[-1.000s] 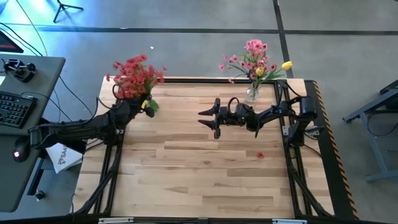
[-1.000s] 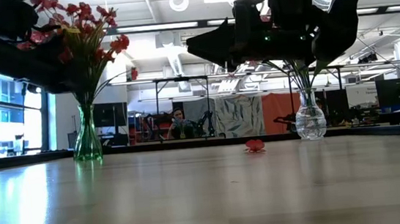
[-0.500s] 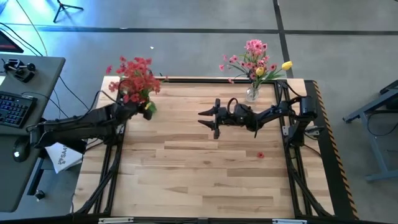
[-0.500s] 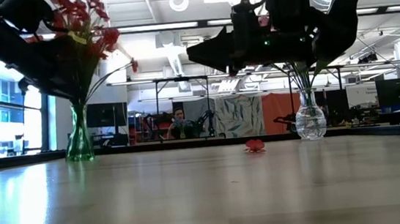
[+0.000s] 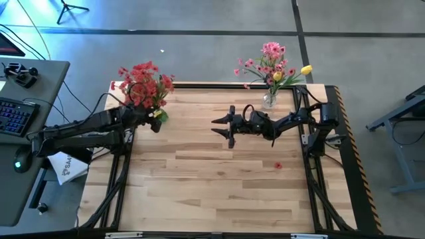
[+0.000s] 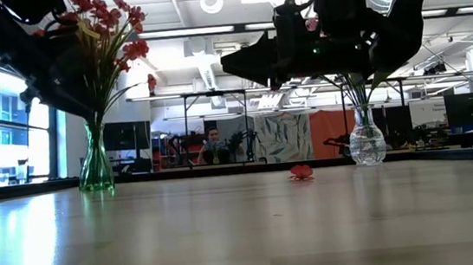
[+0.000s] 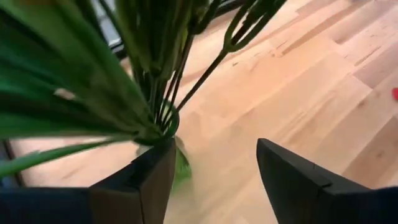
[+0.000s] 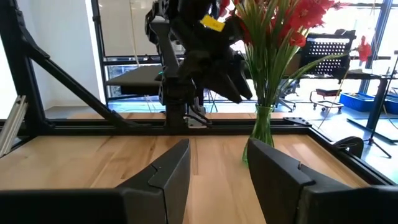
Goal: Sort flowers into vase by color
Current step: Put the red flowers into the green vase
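A green vase (image 6: 95, 168) at the table's far left holds red flowers (image 5: 143, 85) on green stems (image 7: 155, 81). My left gripper (image 7: 214, 180) is open just above and beside the vase's mouth, with nothing between its fingers. It also shows in the high view (image 5: 151, 121). A clear vase (image 5: 269, 100) at the far right holds pink flowers (image 5: 270, 56) and yellow flowers (image 5: 305, 69). My right gripper (image 5: 222, 126) hovers open and empty over the table's middle, pointing level toward the green vase (image 8: 261, 134). My left gripper has one finger (image 7: 152, 171) right beside the green vase's mouth (image 7: 166, 129), coming at it slanting down. I cannot tell whether that finger touches the glass. Nothing is between the two fingers.
A loose red blossom (image 5: 277, 165) lies on the wood on the right side, nearer than the clear vase (image 6: 366, 142). A dark frame rail (image 8: 124, 121) runs along the table's far edge. Bare wood fills the near half.
My left gripper has opened beside the green vase and tipped its fingers up from pointing steeply down. The red bunch has swayed, and the green vase has shifted a little toward the table's left edge. My right arm has kept still.
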